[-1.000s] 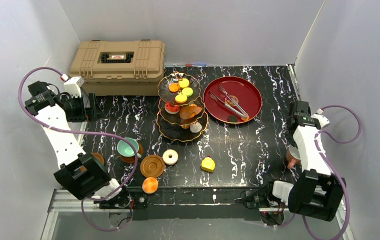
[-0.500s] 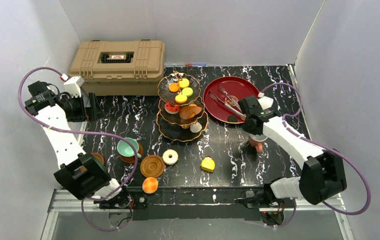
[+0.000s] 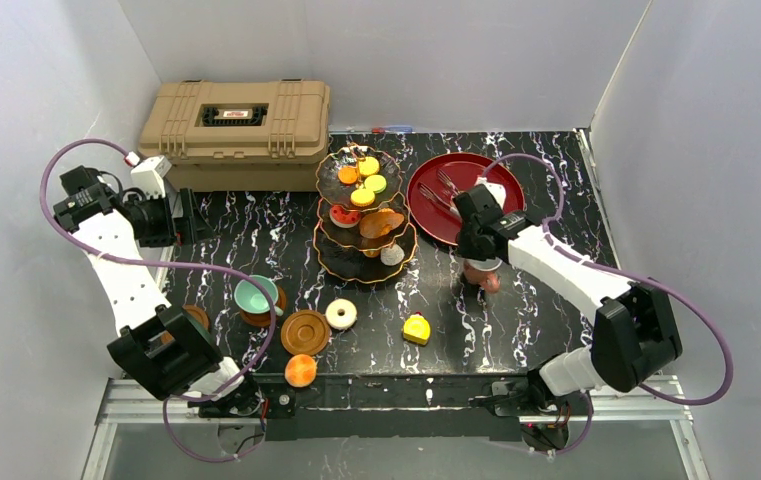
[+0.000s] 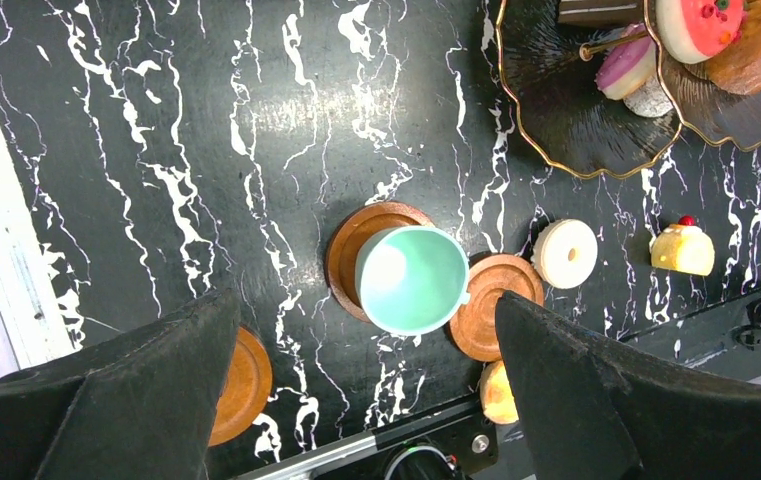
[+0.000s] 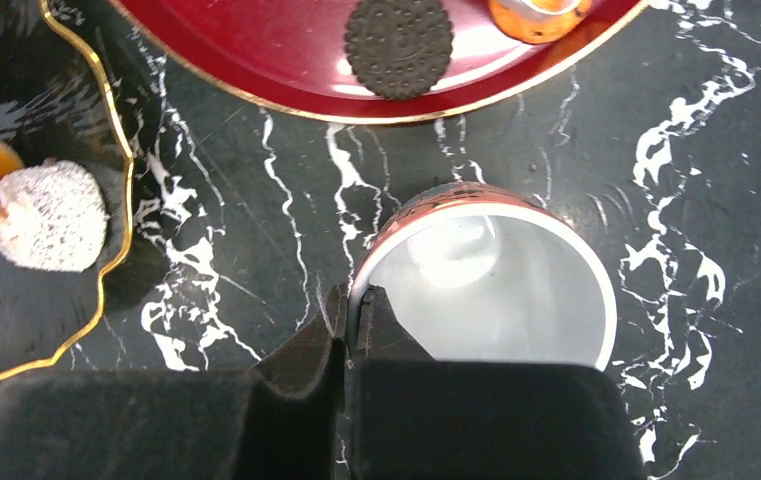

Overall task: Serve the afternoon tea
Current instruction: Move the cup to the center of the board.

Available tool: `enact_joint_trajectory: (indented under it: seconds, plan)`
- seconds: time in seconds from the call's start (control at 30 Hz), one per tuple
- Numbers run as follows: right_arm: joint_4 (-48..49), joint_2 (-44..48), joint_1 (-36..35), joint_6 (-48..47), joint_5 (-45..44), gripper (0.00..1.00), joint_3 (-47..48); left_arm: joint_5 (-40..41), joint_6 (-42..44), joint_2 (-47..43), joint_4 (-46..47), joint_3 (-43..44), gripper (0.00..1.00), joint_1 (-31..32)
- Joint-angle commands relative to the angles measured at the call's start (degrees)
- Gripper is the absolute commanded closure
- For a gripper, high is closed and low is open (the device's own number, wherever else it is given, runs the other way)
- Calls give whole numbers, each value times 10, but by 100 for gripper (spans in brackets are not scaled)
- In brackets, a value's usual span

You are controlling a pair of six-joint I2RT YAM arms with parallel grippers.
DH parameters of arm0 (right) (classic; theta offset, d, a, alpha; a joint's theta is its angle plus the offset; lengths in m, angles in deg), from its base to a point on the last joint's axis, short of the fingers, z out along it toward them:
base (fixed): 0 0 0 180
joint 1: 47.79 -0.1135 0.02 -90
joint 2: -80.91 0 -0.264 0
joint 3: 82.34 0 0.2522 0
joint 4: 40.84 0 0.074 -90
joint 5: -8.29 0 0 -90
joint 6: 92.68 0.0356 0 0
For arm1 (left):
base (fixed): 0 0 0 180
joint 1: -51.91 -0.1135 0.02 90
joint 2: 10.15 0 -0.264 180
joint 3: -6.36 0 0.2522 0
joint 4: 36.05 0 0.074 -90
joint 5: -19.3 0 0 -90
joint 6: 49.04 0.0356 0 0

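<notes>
My right gripper [image 3: 475, 264] [image 5: 361, 300] is shut on the rim of a cup [image 3: 483, 277] [image 5: 487, 290], reddish-brown outside and white inside. It holds the cup over the table just in front of the red plate [image 3: 461, 163] [image 5: 286, 60]. The three-tier stand [image 3: 341, 265] [image 5: 116, 200], loaded with sweets, stands to the cup's left. My left gripper [image 3: 184, 214] [image 4: 366, 400] hangs open high over the left side. Below it a teal cup [image 3: 254, 296] [image 4: 412, 279] sits on a brown saucer [image 4: 348, 250]. An empty saucer [image 3: 305, 331] [image 4: 496, 305], a donut [image 3: 341, 314] [image 4: 567, 253], a yellow cake [image 3: 416, 329] [image 4: 683, 249] and an orange macaron [image 3: 301, 370] [image 4: 498, 392] lie nearby.
A big tan case [image 3: 236, 120] stands at the back left. The red plate carries tongs [image 3: 443, 203], a dark cookie [image 5: 398, 45] and an orange sweet [image 5: 539, 14]. Another saucer [image 3: 197, 317] [image 4: 241, 370] lies near the left arm. White walls close in on three sides.
My right arm has swung from the table's right edge leftward and toward the back, carrying the cup to a spot in front of the red plate. The left arm has barely moved.
</notes>
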State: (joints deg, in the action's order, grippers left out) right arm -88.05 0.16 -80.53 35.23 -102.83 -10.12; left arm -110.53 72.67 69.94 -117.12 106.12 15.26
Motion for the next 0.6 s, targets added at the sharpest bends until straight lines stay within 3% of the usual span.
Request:
enact_joint_trajectory:
  seconds: [0.0, 0.1, 0.23, 0.33, 0.47, 0.57]
  plan:
    - [38, -20, -10, -28, 107, 99, 24, -25, 0, -23, -7, -7, 2, -2]
    - [26, -20, -12, -43, 116, 86, 37, -27, 0, -26, -6, -8, 2, -3]
    - [3, -15, -12, -66, 109, 54, 50, -32, 1, -29, -6, -13, 2, -3]
    - [-4, 3, -12, -92, 108, 36, 57, -37, 1, -30, -5, -17, 2, -3]
    - [-42, 43, -11, -137, 74, 17, 78, -37, 2, -32, -5, -20, 2, -3]
    - [-61, 92, -8, -177, 20, 11, 64, -37, 3, -35, -5, -19, 2, -3]
